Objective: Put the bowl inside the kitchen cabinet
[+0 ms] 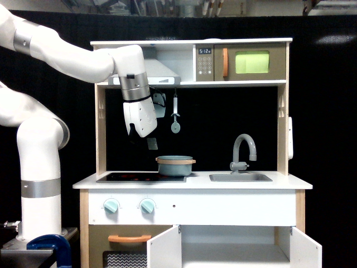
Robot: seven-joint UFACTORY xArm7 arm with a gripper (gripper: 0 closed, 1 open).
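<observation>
The pincer [149,143] hangs tilted under the range hood, nothing in it; its dark fingers melt into the black backdrop, so I cannot tell how wide they stand. The bowl [175,166] sits on the countertop [192,181] at about four o'clock from the fingertips, near but clearly apart, at the right-hand edge of the black hob [140,177].

To do this step well, I'd say the arm should carry across until the fingers straddle the tan rim band, square the wrist up so it comes down plumb, then close on the rim or across the wall. The rim's small lip at three o'clock may be a handle, worth keeping clear of the pads.

The hanging utensils [175,114] at four o'clock from the wrist are close enough to be brushed.

Down at five o'clock, the kitchen cabinet [234,251] stands with both white doors swung open, but the picture cuts off its floor, so how deep it goes is unseen. The bowl's inside is hidden too.
</observation>
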